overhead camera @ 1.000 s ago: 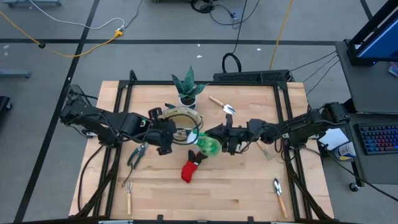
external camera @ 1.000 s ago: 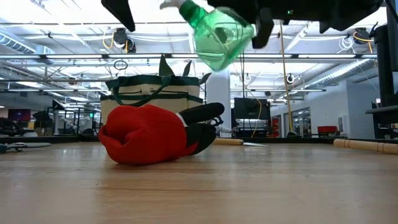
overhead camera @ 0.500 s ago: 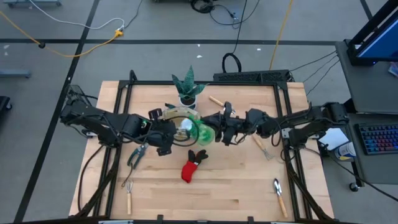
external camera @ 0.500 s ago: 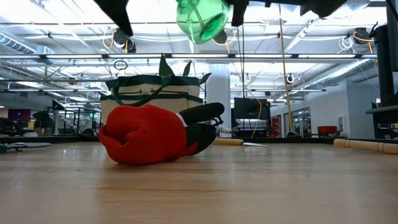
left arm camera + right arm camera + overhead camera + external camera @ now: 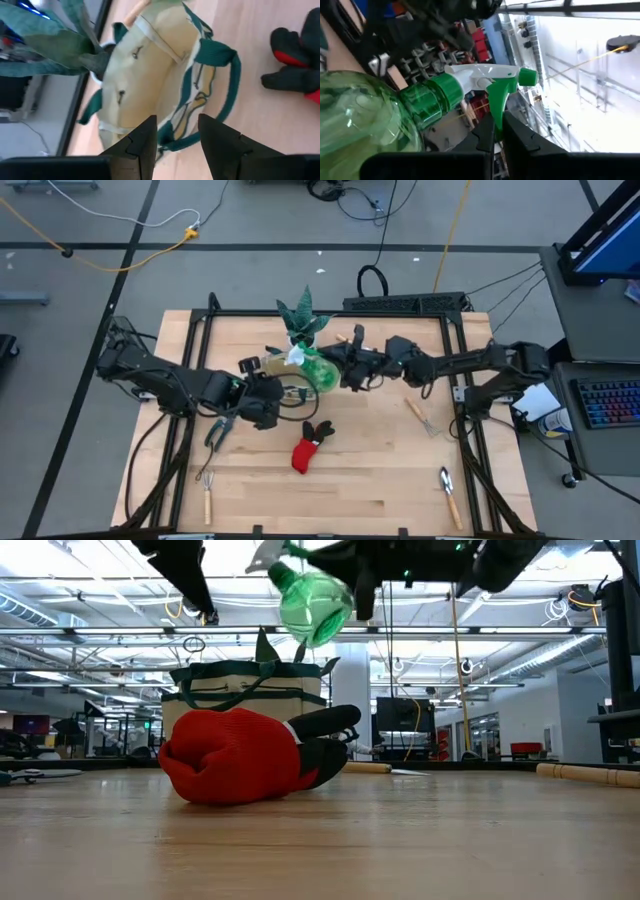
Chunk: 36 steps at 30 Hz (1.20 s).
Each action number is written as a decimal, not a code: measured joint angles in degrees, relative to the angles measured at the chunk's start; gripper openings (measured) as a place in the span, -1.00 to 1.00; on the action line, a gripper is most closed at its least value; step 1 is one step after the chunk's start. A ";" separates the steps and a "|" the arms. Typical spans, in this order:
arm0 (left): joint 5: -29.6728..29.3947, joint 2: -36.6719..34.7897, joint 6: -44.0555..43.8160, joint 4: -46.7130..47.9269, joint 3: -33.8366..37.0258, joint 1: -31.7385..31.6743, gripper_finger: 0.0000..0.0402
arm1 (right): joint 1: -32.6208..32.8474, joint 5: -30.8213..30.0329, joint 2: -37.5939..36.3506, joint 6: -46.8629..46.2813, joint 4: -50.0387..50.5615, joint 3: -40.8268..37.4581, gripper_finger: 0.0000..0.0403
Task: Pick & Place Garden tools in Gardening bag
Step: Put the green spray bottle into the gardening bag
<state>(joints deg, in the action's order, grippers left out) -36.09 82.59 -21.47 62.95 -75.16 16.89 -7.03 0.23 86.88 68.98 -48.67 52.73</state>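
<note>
Two arms meet over the bag (image 5: pixel 290 372) near the table's (image 5: pixel 400 480) far middle, and the step in hand looks like the drop of the bottle (image 5: pixel 318 370) into it. The right gripper (image 5: pixel 345 367) is clamped tight on the bottle's trigger, as the right wrist view shows, with the green body lying sideways and the white head pointing toward the plant (image 5: pixel 301 323); in the low view the bottle (image 5: pixel 312 602) hangs clear above the bag (image 5: pixel 250 686), not yet inside. The left gripper (image 5: pixel 268 402) hovers well above the bag with its fingers (image 5: pixel 145 142) parted and holding nothing; its wrist view looks down into the bag's open mouth (image 5: pixel 150 80), so it seems placed to steady or spread the opening. Next, I judge, the right arm needs to lower the bottle, bring it over the middle of the mouth, clear of the loop handles, and only then let go; a release from this height could tip the soft bag or knock the plant just behind it. Several tools lie on the table: the glove (image 5: pixel 310 445) just in front of the bag, the shears (image 5: pixel 220 429) near the left arm, a fork (image 5: pixel 207 492) at the near left, a trowel (image 5: pixel 449 495) at the near right, and another tool (image 5: pixel 418 416) below the right arm.
</note>
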 joint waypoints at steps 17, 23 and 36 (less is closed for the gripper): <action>-2.95 -0.22 0.28 -0.03 0.00 -0.03 -0.26 | -3.93 1.46 10.30 1.43 -11.06 0.11 -0.94; -2.93 -0.22 0.16 -0.03 -0.01 -0.03 -0.26 | -3.99 1.38 12.60 -0.76 -11.07 0.11 -0.94; -2.90 -0.22 0.17 -0.01 -0.01 -0.14 -0.26 | -4.61 1.40 13.46 -0.64 -10.31 0.09 -0.93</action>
<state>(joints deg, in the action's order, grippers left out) -39.00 82.37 -21.30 62.94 -75.17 16.75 -11.64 1.63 100.33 68.34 -58.98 52.82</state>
